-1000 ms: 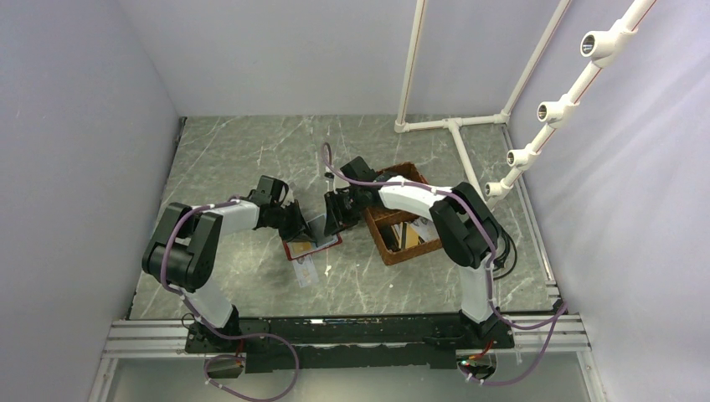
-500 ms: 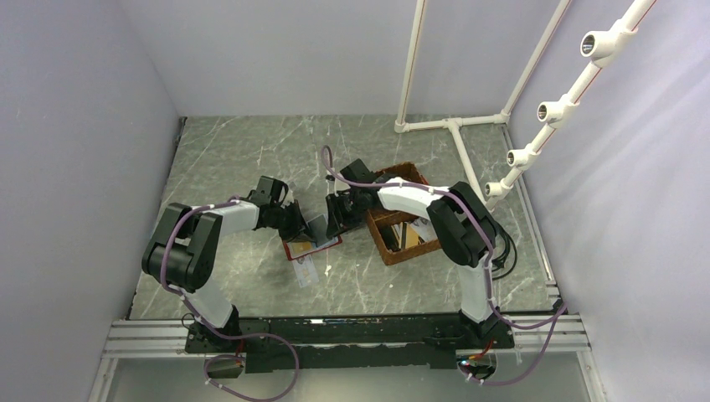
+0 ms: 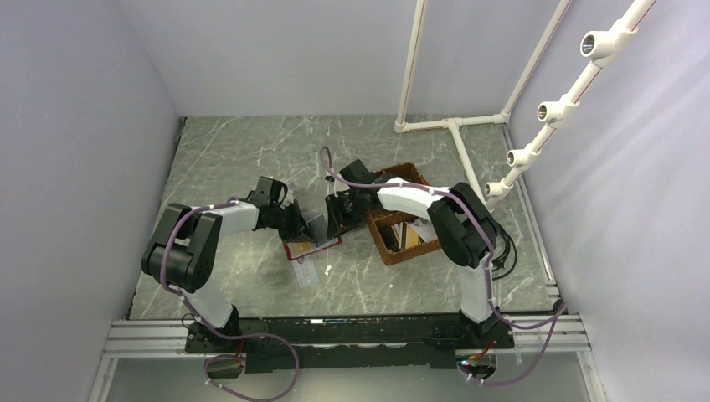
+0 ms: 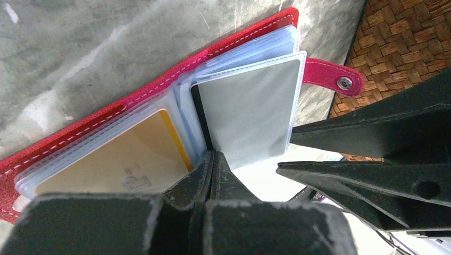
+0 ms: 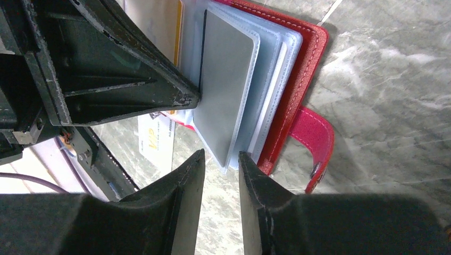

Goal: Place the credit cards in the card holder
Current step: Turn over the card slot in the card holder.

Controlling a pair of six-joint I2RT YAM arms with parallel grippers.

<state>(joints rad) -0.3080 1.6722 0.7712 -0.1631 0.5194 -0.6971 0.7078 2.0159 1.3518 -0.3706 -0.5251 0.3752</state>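
The red card holder (image 3: 311, 244) lies open on the table, its clear sleeves fanned up (image 4: 175, 79) (image 5: 298, 79). A grey card (image 4: 250, 111) (image 5: 226, 79) sits in a raised sleeve. A tan-orange card (image 4: 106, 164) sits in the sleeve beside it. My left gripper (image 4: 213, 156) (image 3: 297, 226) is shut, its tips pinching the near edge of the grey card's sleeve. My right gripper (image 5: 220, 159) (image 3: 335, 219) is open by a narrow gap, and the sleeve's free corner reaches just to its tips. A white card (image 3: 306, 270) (image 5: 154, 141) lies on the table below the holder.
A brown woven basket (image 3: 402, 222) (image 4: 409, 37) stands right of the holder, under the right arm. The holder's snap tab (image 4: 335, 79) (image 5: 319, 143) points toward it. A white pipe frame (image 3: 452, 126) stands at the back right. Walls close in left and right.
Both grippers have stayed nearly still at the holder. Otherwise nothing has visibly changed.
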